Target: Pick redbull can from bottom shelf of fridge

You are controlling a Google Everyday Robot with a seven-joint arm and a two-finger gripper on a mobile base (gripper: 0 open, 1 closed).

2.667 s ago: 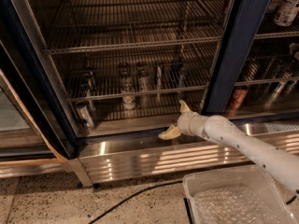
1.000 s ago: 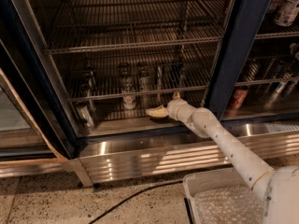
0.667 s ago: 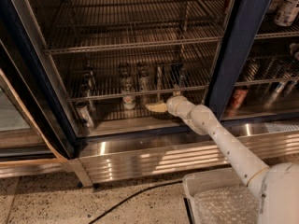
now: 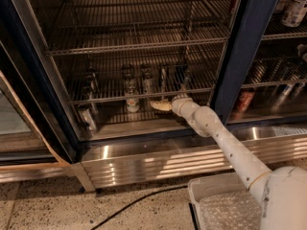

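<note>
Camera view: redbull can (image 4: 163, 78), a slim silver cylinder, stands upright with its long axis vertical on the chrome wire-rod bottom shelf (image 4: 110, 86), near the front edge. Gripper (image 4: 160, 105) sits just below that edge inside the fridge (image 4: 240, 56); open/closed: open.
</note>
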